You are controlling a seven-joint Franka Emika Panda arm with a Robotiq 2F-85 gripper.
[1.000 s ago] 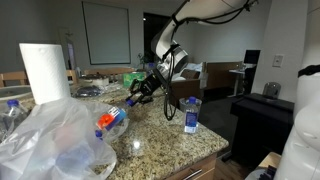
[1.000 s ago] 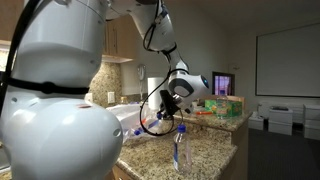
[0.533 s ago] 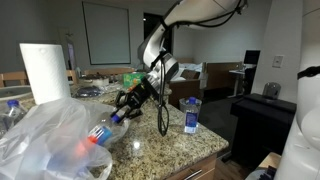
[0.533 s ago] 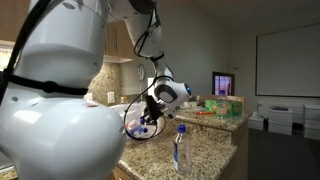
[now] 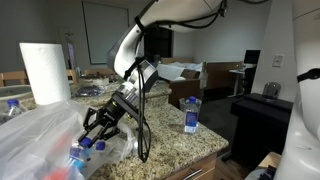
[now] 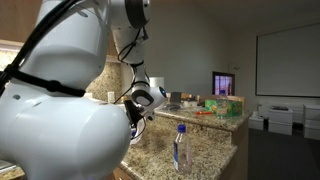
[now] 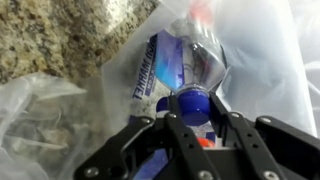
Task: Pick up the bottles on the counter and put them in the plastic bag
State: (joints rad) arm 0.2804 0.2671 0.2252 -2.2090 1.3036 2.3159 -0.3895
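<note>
Pincer is now down at the mouth of the plastic bag. Half a second ago it was already easing the bottle into the bag's mouth, and a second ago it was further back, nearer the standing bottle.

Wrist view: pincer points into the film. The labelled bottle lies inside the bag, with its blue cap right at the fingertips. The jaws still clamp the cap.

My read: this bottle is effectively delivered, so the step in hand is release and retract. Red/orange blobs deeper in the bag look like other bottles, too blurred to count.

Around:
- Standing bottle is upright, alone near the bench's front edge and well apart from the bag. Likely next pick.
- Edge bottle, blue-capped, sits at the frame border. Can't tell if it's in the bag or behind it.
- Paper towel roll is upright behind the bag, off the path.

In the way:
- Loose film bunched around the fingers could snag on retract.
- Cable loop hangs low from the wrist, close to the bag edge.
</note>
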